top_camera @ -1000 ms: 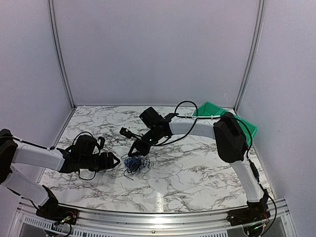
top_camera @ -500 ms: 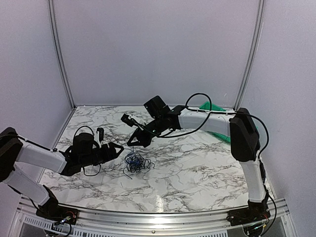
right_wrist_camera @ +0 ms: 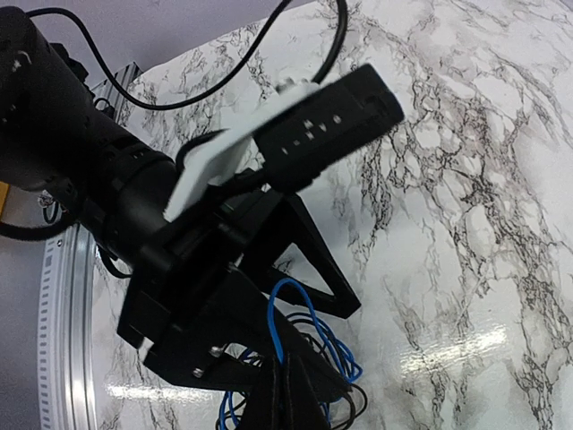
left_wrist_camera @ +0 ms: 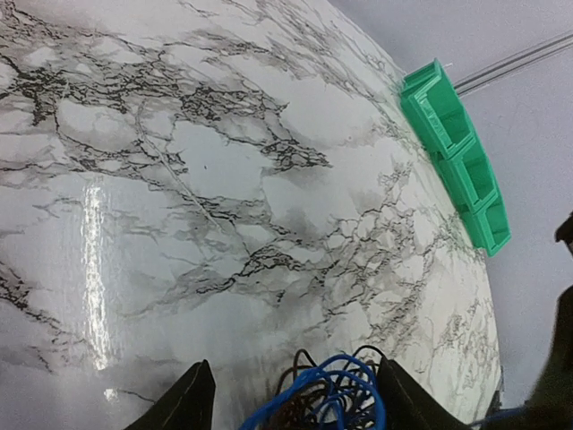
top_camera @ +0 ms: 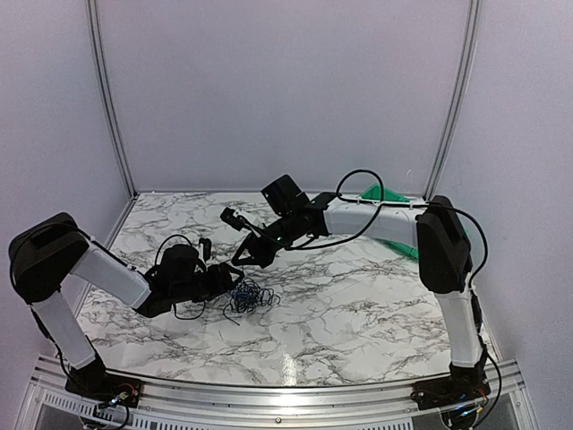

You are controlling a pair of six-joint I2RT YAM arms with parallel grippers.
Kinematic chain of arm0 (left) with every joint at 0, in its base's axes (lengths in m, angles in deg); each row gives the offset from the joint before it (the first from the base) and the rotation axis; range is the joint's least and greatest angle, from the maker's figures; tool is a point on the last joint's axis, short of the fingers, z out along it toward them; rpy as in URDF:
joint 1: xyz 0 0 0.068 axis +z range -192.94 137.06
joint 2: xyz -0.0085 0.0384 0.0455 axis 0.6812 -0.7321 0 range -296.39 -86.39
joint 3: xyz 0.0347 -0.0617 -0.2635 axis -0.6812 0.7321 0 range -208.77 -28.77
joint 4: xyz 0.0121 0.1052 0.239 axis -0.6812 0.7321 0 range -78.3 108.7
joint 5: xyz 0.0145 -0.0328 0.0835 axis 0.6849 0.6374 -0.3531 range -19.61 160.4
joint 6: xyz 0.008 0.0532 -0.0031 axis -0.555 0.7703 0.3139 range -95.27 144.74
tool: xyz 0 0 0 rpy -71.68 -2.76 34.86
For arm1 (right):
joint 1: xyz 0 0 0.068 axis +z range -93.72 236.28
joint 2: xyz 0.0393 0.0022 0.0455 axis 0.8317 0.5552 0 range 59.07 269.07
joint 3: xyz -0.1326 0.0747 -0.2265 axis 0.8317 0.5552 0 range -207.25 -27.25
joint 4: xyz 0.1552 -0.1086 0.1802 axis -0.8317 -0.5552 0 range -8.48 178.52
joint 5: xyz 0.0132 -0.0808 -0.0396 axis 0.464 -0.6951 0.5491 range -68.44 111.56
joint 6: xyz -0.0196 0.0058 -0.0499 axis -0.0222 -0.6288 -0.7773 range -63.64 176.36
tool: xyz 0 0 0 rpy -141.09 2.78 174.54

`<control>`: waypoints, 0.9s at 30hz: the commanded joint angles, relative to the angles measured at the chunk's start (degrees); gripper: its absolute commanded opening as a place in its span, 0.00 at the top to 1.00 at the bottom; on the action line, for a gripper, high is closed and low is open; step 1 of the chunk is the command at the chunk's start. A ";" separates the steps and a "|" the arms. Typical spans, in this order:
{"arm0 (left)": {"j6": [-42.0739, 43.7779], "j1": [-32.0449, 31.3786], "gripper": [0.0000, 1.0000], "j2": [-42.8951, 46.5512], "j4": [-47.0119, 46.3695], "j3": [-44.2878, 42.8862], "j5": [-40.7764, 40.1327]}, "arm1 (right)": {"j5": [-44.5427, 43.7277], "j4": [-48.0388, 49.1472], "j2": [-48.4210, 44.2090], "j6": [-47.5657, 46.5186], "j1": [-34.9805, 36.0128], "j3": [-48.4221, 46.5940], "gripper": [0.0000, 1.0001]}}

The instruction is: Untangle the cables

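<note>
Thin looped cables [top_camera: 248,294] — glossy veined marble table [top_camera: 358,305]

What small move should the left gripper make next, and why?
Probably close the left gripper on the cables. Its open fingers straddle the wad, while the shut right gripper seems to pinch a blue strand above it; anchoring the wad might let that strand pull free.
</note>
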 commanded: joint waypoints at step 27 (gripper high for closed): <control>0.67 -5.20 0.59 -6.50 -1.30 -3.65 -8.76 | 0.10 -3.01 -15.60 -3.90 -7.60 -14.07 1.00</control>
